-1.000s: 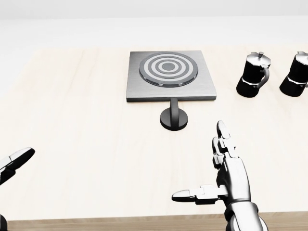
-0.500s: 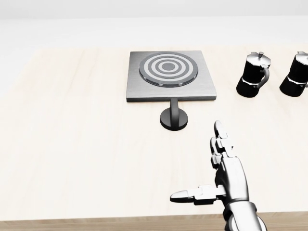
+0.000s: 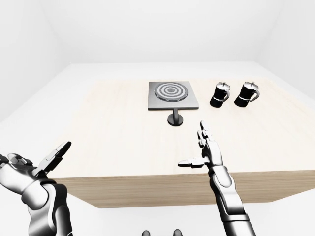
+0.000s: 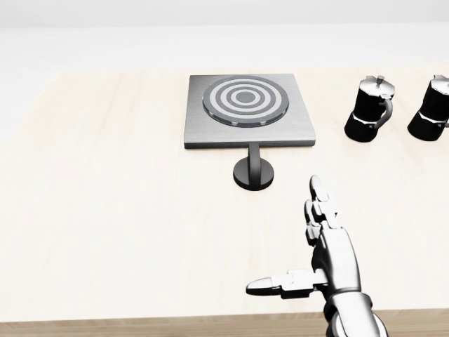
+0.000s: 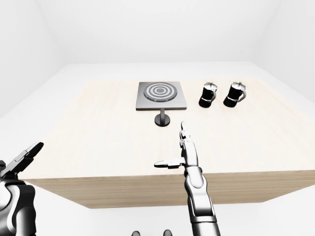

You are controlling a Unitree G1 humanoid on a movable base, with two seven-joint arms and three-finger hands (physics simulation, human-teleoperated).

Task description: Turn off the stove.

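Counting across the pale wooden table (image 4: 112, 210): one stove (image 4: 247, 112), one round black knob (image 4: 253, 170) and two black moka pots. In the head view the stove is a square grey plate with a single ringed burner, lying toward twelve o'clock from the picture's middle. Its knob stands on the table just beside the plate's lower edge, joined to it by a short stem, at six o'clock from the burner. The first moka pot (image 4: 368, 109) is at three o'clock from the stove, well apart from it, and the second moka pot (image 4: 431, 107) stands just beside the first, cut by the right edge of that view.

Two hands show. The right hand (image 4: 323, 256) rises from five o'clock in the head view, palm turned to the left, its long fingers (image 4: 320, 203) stretched toward twelve o'clock and the thumb jutting to nine o'clock; fingers close together, gripping nothing, and near the knob but not touching it. The left hand (image 3: 37, 164) appears only in the eye views, at eight o'clock off the table's near edge, fingers splayed apart and empty, forearm bent upward.
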